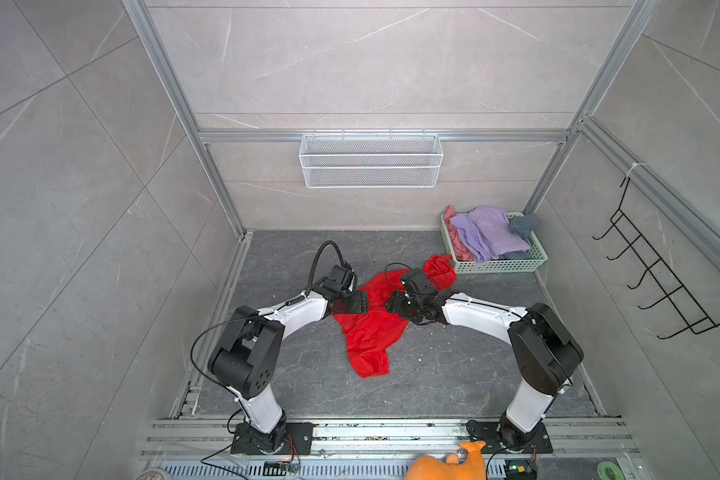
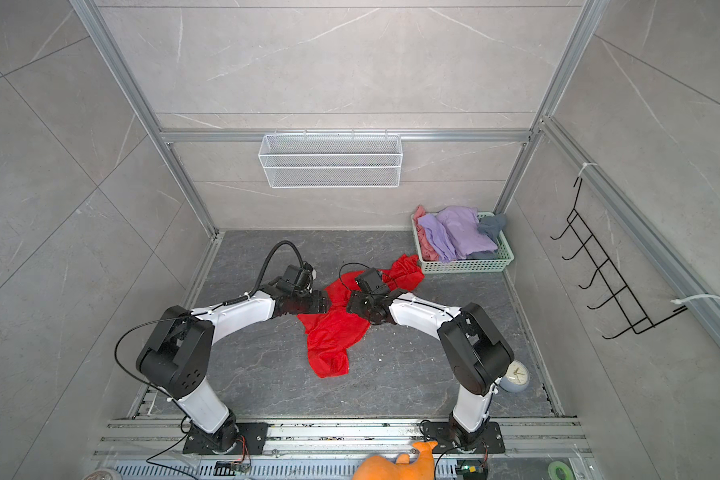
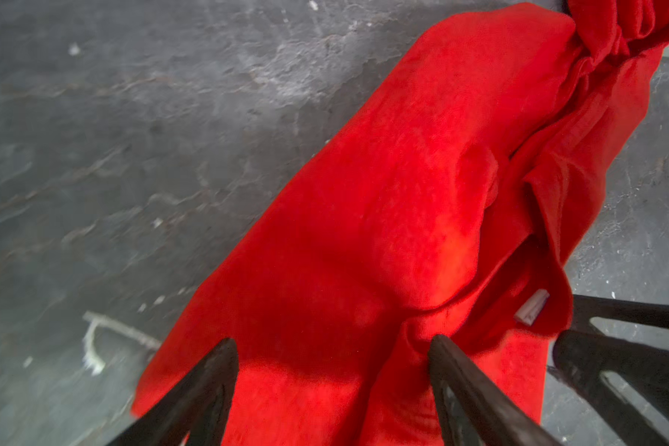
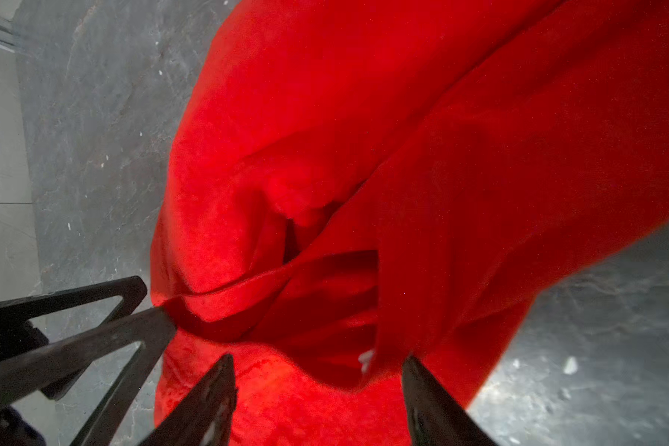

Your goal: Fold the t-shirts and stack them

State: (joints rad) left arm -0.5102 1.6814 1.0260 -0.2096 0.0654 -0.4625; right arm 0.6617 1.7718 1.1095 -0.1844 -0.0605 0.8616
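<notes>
Red t-shirt (image 1: 371, 332) is lying crumpled on the tabletop (image 1: 454, 365) while left hand (image 3: 332, 340) and right hand (image 4: 318, 357) are hanging wide open over its bunched middle, so each should probably be pinching one outer edge, not folds.

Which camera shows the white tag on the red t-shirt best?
The left wrist view: the white tag shows clearly against the red t-shirt. The right wrist view catches only a sliver of it; neither top view shows it.
</notes>
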